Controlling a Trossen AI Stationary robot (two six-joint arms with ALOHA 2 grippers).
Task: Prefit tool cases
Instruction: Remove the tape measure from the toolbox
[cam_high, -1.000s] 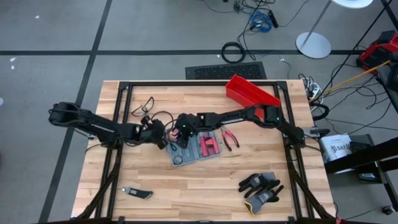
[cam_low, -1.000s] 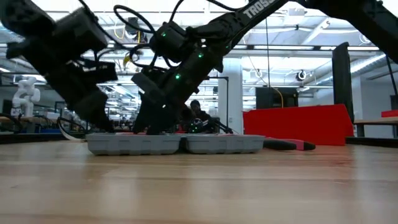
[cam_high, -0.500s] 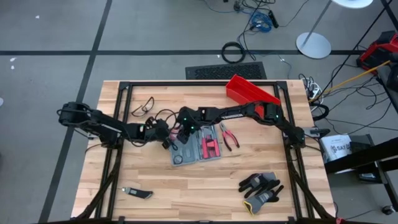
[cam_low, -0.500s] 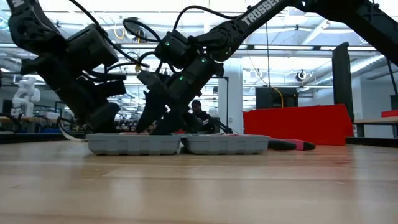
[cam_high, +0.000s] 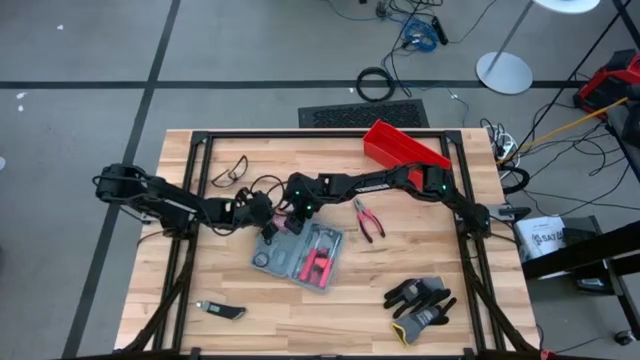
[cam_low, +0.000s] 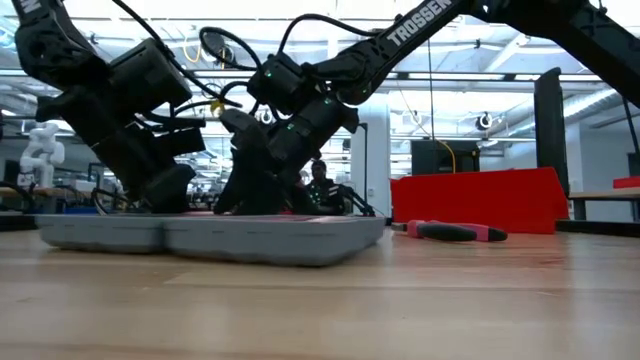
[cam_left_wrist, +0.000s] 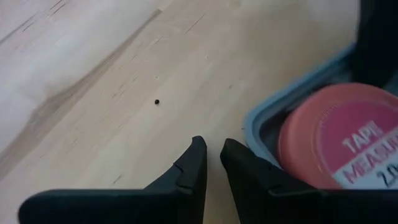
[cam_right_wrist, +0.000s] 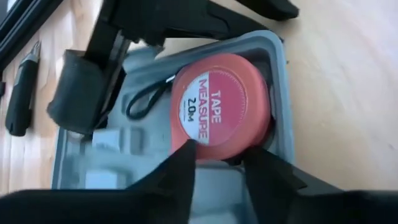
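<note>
A: Pincer status? The right pincer (cam_right_wrist: 214, 163) hangs over the tape measure (cam_right_wrist: 221, 106), fingers parted, gripping nothing. The left pincer (cam_left_wrist: 211, 163) is nearly closed and empty, just beside the case rim.

B: Tool case (cam_high: 298, 254) lies open mid-desk (cam_high: 200, 280), skewed, pliers (cam_high: 366, 220) nearby.

A: Risk: a push on the tape could slide the unrestrained case or unseat the tape.

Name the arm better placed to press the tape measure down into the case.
Right. Its claw hangs open right over the red tape measure in the tool case. The left claw, nearly closed, sits outside the case rim.
</note>
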